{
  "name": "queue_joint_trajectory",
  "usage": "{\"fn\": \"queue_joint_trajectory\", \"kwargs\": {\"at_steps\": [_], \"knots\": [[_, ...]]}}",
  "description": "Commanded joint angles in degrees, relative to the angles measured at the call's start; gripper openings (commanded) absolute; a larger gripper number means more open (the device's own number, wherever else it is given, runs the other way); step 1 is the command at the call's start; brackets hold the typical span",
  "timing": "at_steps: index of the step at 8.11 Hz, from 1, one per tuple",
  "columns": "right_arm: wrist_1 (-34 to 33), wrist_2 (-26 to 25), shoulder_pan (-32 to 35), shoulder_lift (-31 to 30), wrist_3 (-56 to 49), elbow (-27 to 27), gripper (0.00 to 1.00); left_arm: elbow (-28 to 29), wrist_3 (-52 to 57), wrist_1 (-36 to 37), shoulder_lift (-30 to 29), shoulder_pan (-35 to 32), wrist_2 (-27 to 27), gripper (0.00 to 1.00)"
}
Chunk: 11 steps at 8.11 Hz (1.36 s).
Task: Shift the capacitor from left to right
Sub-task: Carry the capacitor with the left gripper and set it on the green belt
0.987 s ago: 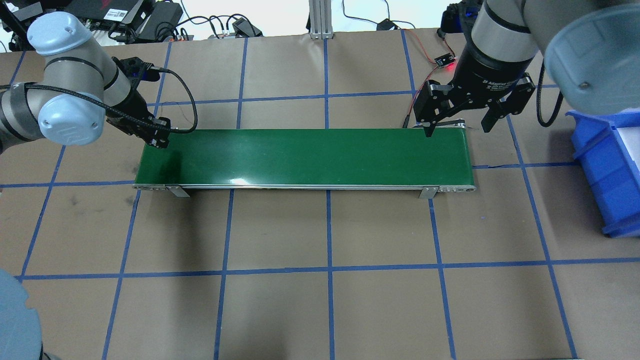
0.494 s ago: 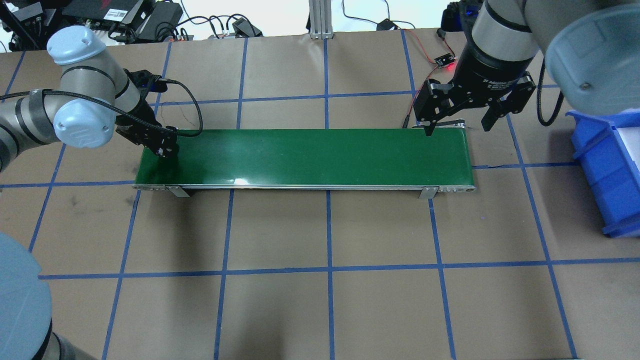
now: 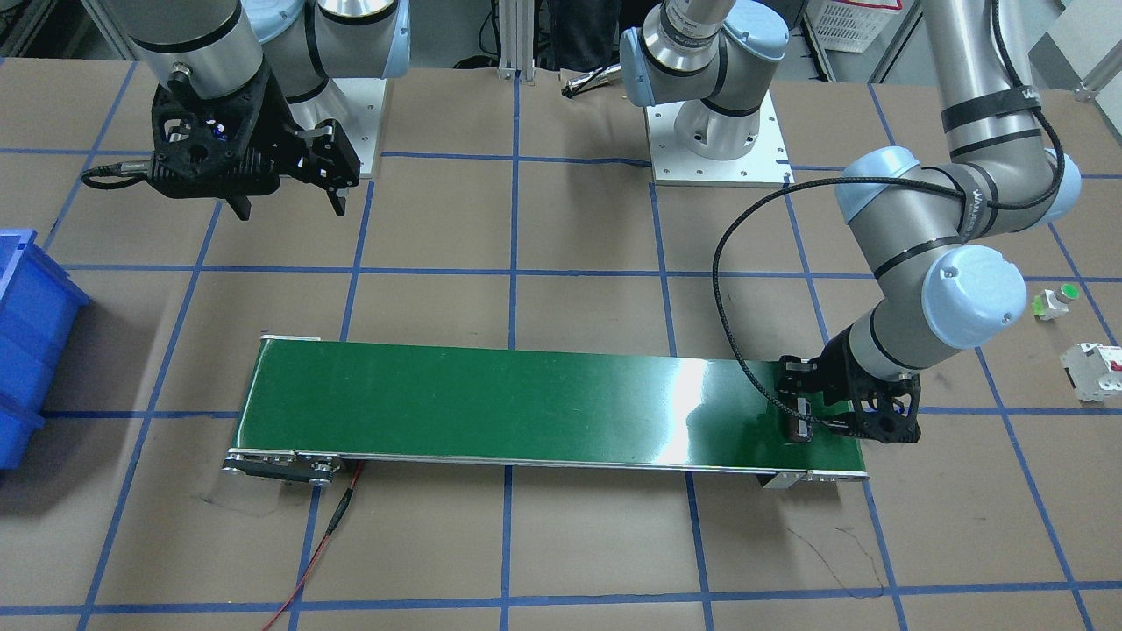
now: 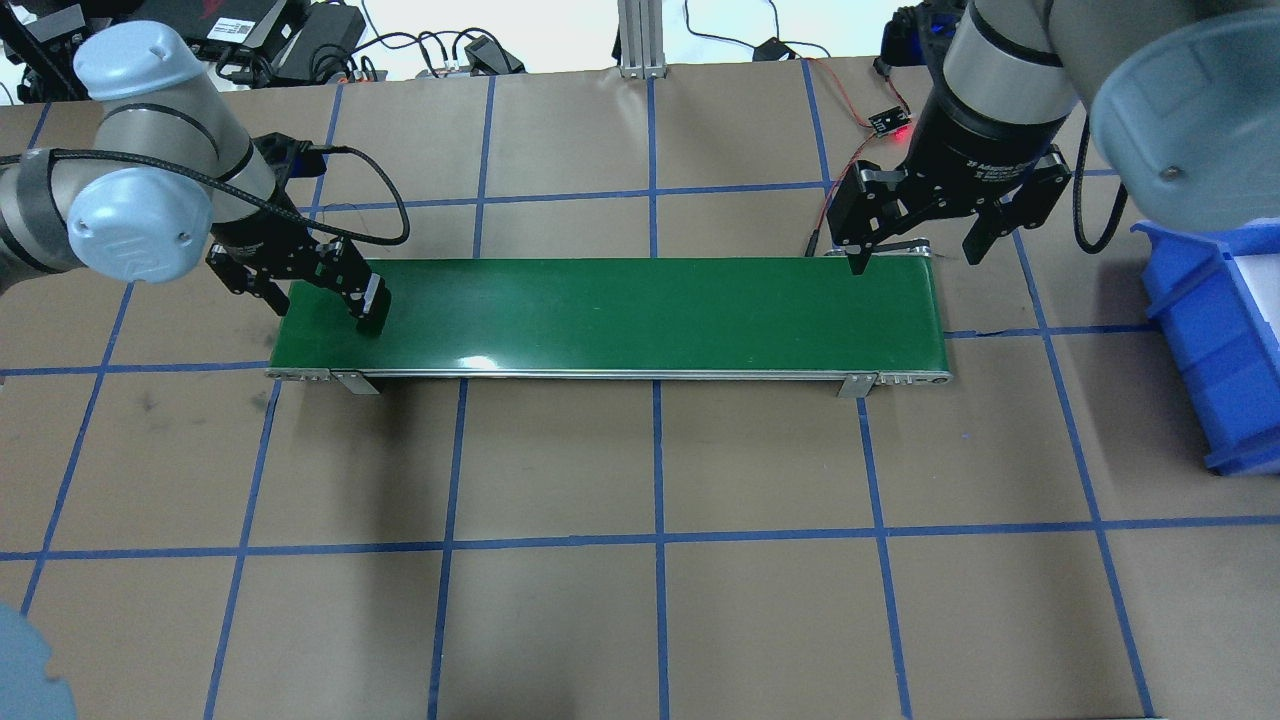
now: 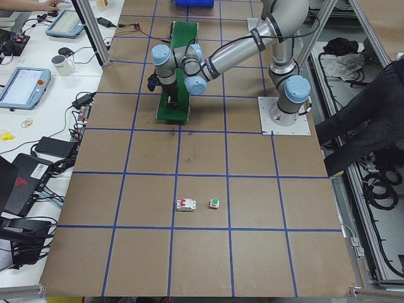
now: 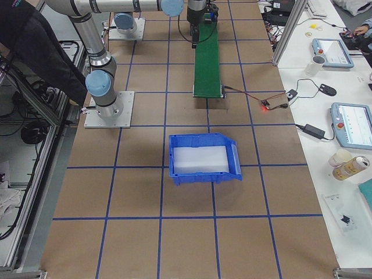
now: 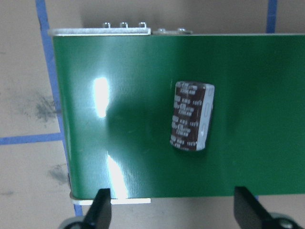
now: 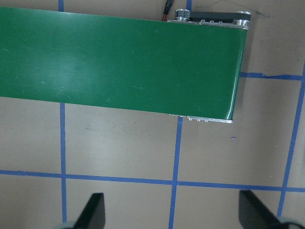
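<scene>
The capacitor (image 7: pixel 192 116), a dark brown block with pale print, lies flat on the left end of the green conveyor belt (image 4: pixel 640 315). It also shows in the front view (image 3: pixel 798 430). My left gripper (image 4: pixel 320 300) hovers over that end, open, with one finger on each side of the capacitor and not touching it. In the left wrist view the left gripper (image 7: pixel 174 210) shows both fingertips spread wide. In the overhead view the capacitor shows beside one finger. My right gripper (image 4: pixel 915 260) is open and empty above the belt's right end.
A blue bin (image 4: pixel 1210 330) stands on the table right of the belt. A white breaker (image 3: pixel 1091 372) and a green-capped button (image 3: pixel 1056 301) lie on the table beyond the left arm. A small sensor board with a red light (image 4: pixel 885 122) sits behind the belt's right end.
My left gripper moved slightly across the belt's left end and turned. Its fingers, together before, are now spread, and the capacitor lies free on the belt. The right arm has not moved.
</scene>
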Motion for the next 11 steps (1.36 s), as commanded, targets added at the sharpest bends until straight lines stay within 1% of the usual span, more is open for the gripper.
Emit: {"fn": "queue_joint_trajectory", "kwargs": {"at_steps": [1, 2, 3, 4, 11], "knots": [[0.05, 0.01, -0.03, 0.03, -1.08, 0.00, 1.00, 0.20, -2.18, -4.15, 12.21, -4.94, -0.79, 1.00], [0.05, 0.10, -0.03, 0.03, -1.08, 0.00, 1.00, 0.12, -2.18, -4.77, 15.48, -6.44, -2.63, 1.00], [-0.04, 0.10, -0.03, 0.12, -1.08, 0.00, 1.00, 0.20, -2.18, -7.65, 17.77, -8.28, -4.13, 1.00], [-0.04, 0.01, -0.03, 0.03, -1.08, 0.00, 1.00, 0.21, -2.27, -7.76, 17.53, -9.26, -4.23, 1.00], [-0.31, 0.01, -0.03, 0.12, -1.17, 0.00, 1.00, -0.41, -1.92, -6.88, 17.00, -9.45, -3.62, 1.00]]}}
